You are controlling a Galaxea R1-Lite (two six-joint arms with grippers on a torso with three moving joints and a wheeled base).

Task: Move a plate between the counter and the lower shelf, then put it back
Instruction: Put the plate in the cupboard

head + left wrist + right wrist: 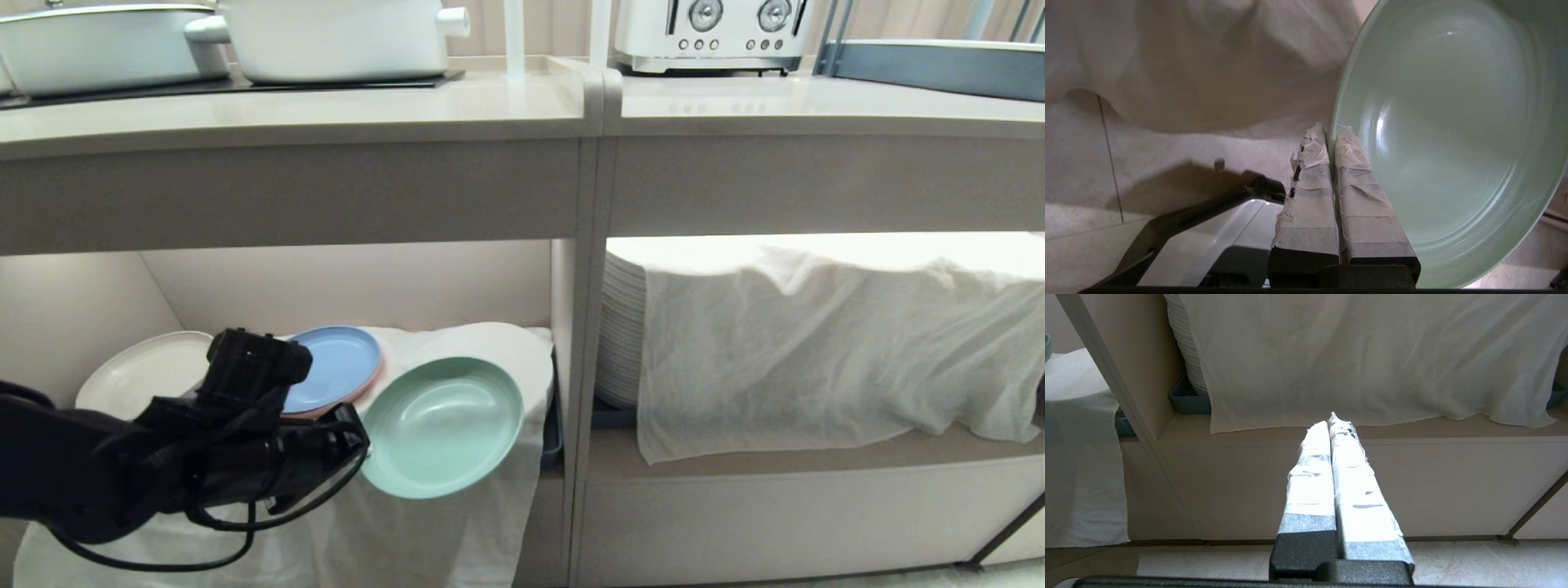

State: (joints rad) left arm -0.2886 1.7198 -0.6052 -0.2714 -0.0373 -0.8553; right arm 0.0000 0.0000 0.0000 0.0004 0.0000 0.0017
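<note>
The mint-green plate [445,426] hangs tilted, its face toward me, in front of the cloth-draped lower shelf [498,343] in the left compartment. My left gripper [362,447] is shut on the plate's left rim. In the left wrist view its taped fingers [1306,179] pinch the rim of the plate [1453,134], one finger inside and one behind. The counter [326,114] runs above the compartment. My right gripper [1332,421] is shut on nothing and points at the right compartment, outside the head view.
A blue plate [339,367] and a pale plate [139,374] lie on the shelf behind my left arm. A divider post [584,367] separates the right compartment, where a white cloth [816,343] covers a plate stack [620,327]. Pots [335,37] and a toaster [710,33] stand on the counter.
</note>
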